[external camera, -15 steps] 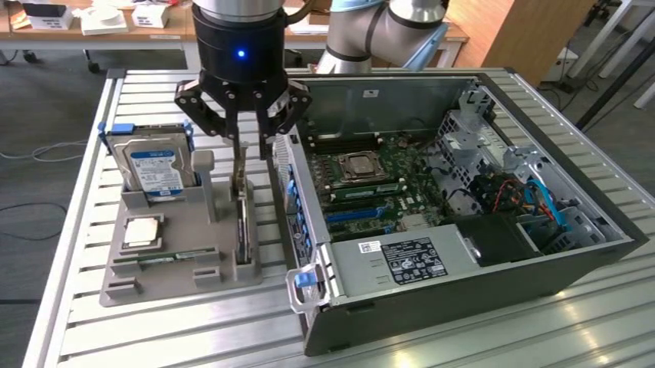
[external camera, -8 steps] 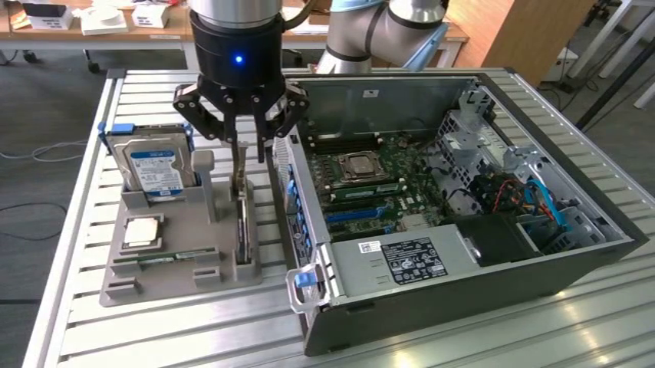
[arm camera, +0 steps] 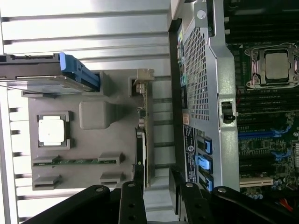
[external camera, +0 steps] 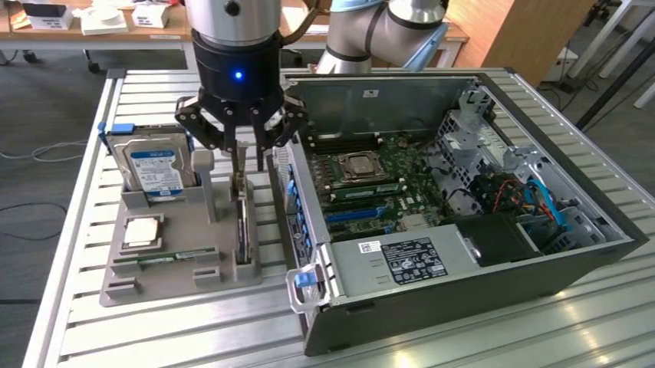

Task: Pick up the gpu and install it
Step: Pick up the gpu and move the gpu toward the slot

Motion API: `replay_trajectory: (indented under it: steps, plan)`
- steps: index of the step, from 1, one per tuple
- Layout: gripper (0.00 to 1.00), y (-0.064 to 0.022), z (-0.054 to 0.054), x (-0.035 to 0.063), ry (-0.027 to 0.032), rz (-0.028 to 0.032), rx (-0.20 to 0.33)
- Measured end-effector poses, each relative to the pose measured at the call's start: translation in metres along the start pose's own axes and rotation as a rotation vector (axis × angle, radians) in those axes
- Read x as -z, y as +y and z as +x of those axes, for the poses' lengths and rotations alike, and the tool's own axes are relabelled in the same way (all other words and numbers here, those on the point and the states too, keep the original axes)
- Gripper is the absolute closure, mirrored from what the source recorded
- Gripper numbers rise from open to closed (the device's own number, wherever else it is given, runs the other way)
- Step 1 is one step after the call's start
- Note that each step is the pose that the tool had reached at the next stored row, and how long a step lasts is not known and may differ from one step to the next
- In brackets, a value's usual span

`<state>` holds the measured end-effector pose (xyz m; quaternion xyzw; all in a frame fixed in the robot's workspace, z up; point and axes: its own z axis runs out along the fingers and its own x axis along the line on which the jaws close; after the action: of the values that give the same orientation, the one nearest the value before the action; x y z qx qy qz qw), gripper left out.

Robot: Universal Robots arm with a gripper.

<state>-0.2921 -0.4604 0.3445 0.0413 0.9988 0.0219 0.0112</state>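
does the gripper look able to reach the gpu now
Likely yes: the open gripper sits just above the gpu, which stands on edge in its holder, top edge bare. The case is close beside it.

The counter is showing ribbed bare aluminium with a soft sheen. The holder tray is looking like matt grey plastic. The hard drive is gleaming silver metal under a glossy blue label. The gpu is showing a dark matt board, and the gripper is shining smooth black.
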Motion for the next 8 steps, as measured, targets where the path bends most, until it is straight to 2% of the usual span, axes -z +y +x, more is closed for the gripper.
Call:
replay_trajectory:
  steps: [8]
  plan:
    - [0.64,-0.0008,0.002,-0.0146,0.0000,-0.0001,0.000]
